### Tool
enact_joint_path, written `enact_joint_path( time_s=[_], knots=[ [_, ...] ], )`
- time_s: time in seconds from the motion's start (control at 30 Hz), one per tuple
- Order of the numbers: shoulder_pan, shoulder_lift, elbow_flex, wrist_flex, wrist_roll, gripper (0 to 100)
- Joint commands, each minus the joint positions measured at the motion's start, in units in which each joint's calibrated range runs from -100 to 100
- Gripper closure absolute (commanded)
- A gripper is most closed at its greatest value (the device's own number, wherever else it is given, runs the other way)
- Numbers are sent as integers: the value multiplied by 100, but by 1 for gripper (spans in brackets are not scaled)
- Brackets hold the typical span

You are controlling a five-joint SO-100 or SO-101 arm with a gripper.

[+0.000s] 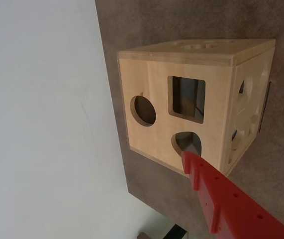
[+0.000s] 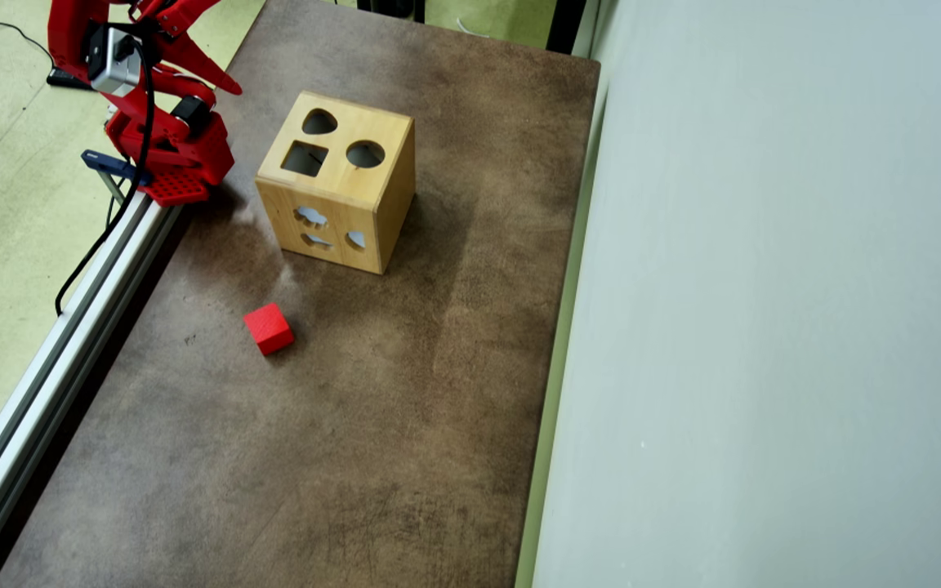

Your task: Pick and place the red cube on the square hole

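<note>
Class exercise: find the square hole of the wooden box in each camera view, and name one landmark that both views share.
Wrist view: the square hole sits right of centre, on the wooden box's holed face.
Overhead view: it lies upper left of centre, on the box top.
Shared landmark: the round hole beside it.

I can't see the red cube from the wrist view. Only one finger [image 1: 216,189] shows there, and the overhead frame crops the arm [image 2: 152,98] at the top.

Red cube [image 2: 268,328] lying on table, well apart from box's open square hole [image 2: 305,158]
</note>
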Motion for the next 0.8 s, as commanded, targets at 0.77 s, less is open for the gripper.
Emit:
enact_joint_path(
  time_s=[0.77],
  knots=[
    [-1244, -3050, 275, 1, 20, 97]
  ],
)
